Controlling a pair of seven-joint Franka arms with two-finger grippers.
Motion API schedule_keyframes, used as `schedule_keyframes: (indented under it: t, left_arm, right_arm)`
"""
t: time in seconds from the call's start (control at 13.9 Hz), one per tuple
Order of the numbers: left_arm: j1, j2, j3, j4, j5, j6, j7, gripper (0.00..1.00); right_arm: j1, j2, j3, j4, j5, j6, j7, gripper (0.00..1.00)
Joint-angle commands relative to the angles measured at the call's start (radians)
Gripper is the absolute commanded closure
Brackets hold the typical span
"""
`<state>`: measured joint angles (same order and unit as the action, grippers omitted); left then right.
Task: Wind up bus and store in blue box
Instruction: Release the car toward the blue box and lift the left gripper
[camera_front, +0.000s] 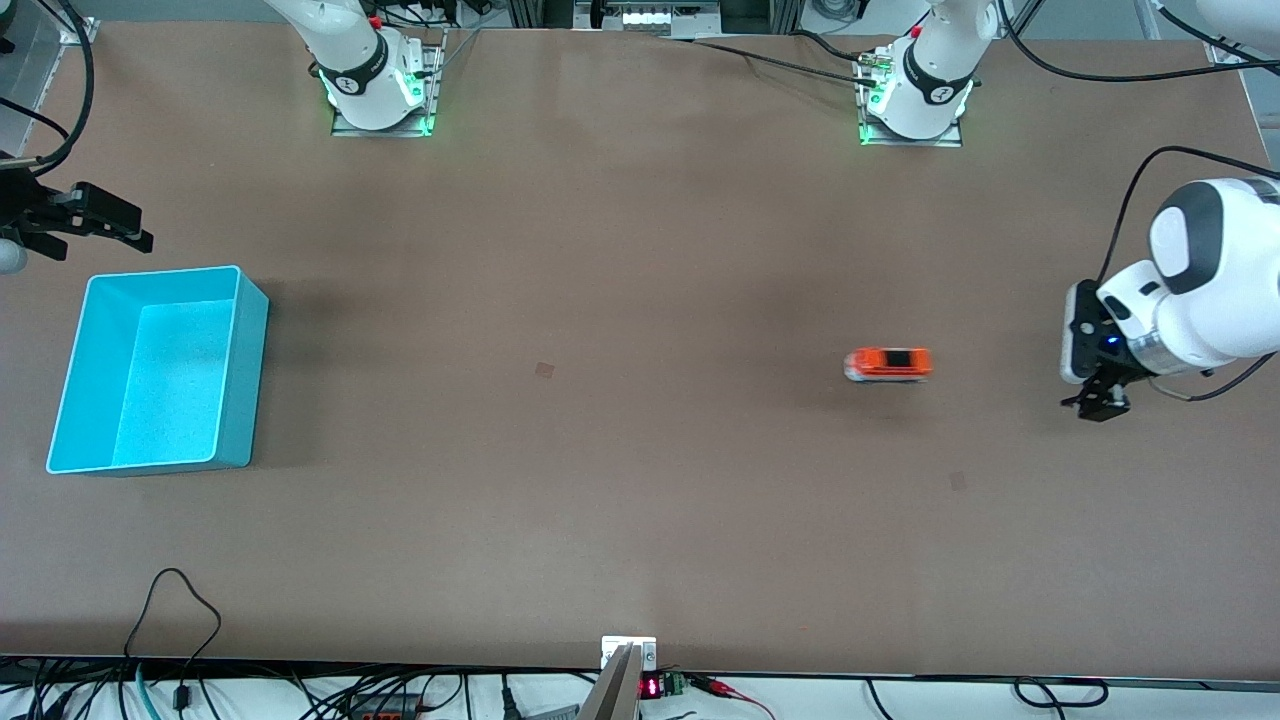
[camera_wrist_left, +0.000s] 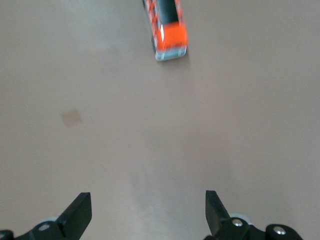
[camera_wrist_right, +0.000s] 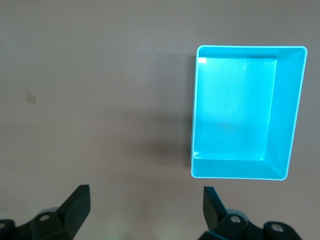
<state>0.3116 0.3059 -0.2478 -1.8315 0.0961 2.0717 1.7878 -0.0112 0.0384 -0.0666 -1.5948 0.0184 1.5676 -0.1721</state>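
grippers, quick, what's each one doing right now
left gripper: open, holding nothing, over bare table near the bus.
right gripper: open, holding nothing, beside the blue box.

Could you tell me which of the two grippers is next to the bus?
The left gripper, open beside the bus; the right gripper waits by the blue box.

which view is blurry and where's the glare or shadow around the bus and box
Left wrist view: the bus looks soft and smeared. Front view: the bus is slightly blurred too, and the blue box casts a soft shadow on the table toward the left arm's end. Right wrist view: sharp, with a small bright glint at one inner corner of the box.
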Motion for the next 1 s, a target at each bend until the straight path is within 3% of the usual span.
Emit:
schedule_keyframes:
  t: [0.0, 0.65, 0.93]
  left_arm:
    - [-0.057, -0.002, 0.005, 0.055, -0.018, -0.022, -0.112, 0.00]
    - [-0.219, -0.031, 0.007, 0.060, -0.029, -0.013, -0.728, 0.00]
    - [-0.226, -0.050, 0.018, 0.098, -0.019, -0.009, -1.011, 0.00]
  right_arm:
    - [-0.006, 0.012, 0.004, 0.009, 0.002, -0.004, -0.007, 0.00]
    - [-0.006, 0.041, 0.004, 0.009, -0.011, -0.011, -0.010, 0.00]
    - [-0.007, 0.060, 0.004, 0.009, -0.011, -0.011, -0.012, 0.00]
